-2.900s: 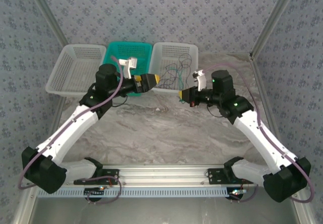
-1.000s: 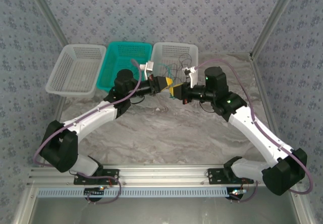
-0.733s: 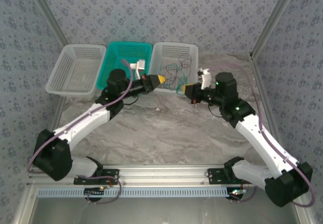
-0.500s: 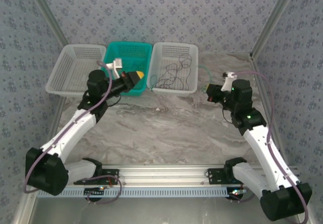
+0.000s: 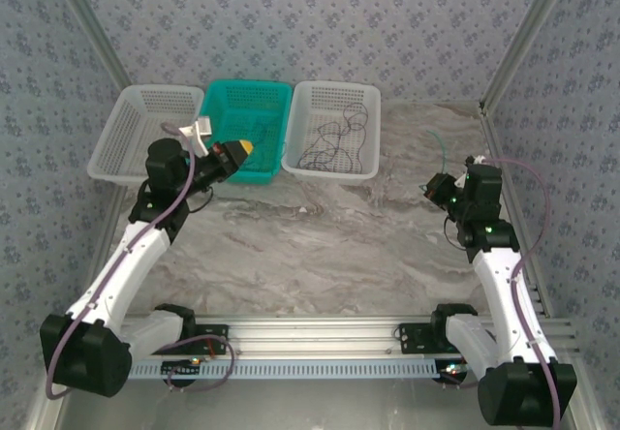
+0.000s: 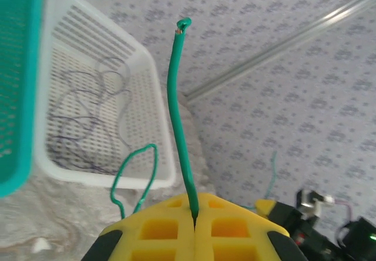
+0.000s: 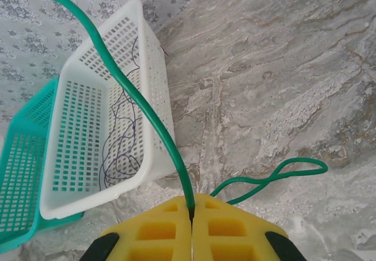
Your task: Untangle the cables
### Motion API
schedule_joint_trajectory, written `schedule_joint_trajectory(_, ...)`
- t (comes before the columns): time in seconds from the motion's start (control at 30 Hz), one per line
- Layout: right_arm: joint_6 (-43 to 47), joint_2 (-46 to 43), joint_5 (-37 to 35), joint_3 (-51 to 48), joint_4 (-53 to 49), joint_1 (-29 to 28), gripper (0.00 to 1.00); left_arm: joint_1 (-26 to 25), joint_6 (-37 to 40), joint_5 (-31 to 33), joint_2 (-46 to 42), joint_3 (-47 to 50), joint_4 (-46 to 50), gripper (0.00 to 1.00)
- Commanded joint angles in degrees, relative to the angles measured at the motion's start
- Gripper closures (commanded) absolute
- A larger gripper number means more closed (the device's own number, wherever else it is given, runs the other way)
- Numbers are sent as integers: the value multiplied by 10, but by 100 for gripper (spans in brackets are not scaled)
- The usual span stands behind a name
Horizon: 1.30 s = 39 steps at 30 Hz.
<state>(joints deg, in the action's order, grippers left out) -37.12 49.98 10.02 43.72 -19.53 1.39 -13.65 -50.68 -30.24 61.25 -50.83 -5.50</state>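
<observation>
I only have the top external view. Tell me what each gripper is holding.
Observer: The left gripper has its yellow jaws shut on a green cable, whose free end sticks up past them.
Operator: Now the right one.
Observer: The right gripper is shut on a green wire that arcs up and away. A loop of it shows beside the jaws, over the marble table. I cannot tell whether it is the same cable as the left's.
</observation>
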Motion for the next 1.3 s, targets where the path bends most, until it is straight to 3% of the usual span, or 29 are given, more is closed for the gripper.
schedule_joint_trajectory(0.0,-23,-4,23,-1,0,3,100,15,97,68,10,-54,61,100)
schedule_joint_trajectory(0.1,-29,-4,36,0,-1,2,100,31,148,111,51,-78,72,100)
schedule_joint_trajectory(0.2,-27,-7,44,7,-11,2,100,63,131,72,100,-96,42,100)
schedule_joint_trajectory(0.3,-19,-15,45,15,-26,2,100,89,129,79,116,-102,11,100)
schedule_joint_trajectory(0.5,-13,-24,45,17,-37,1,100,197,169,101,171,-162,9,100)
schedule_joint_trajectory(0.63,-20,-26,52,20,-34,1,100,267,184,109,260,-219,21,100)
schedule_joint_trajectory(0.73,-29,-30,57,20,-32,1,100,291,198,93,351,-289,70,100)
schedule_joint_trajectory(0.83,-19,-36,67,32,-49,0,100,300,221,98,408,-359,142,78)
schedule_joint_trajectory(0.9,-6,-40,68,43,-69,-1,100,308,218,90,413,-377,152,55)
schedule_joint_trajectory(0.97,1,-46,72,51,-84,-2,100,315,200,80,392,-375,150,41)
schedule_joint_trajectory(1.13,-27,-48,122,47,-49,-15,100,306,131,41,269,-296,91,28)
schedule_joint_trajectory(1.27,-39,-35,147,55,3,-53,100,246,115,44,139,-228,83,26)
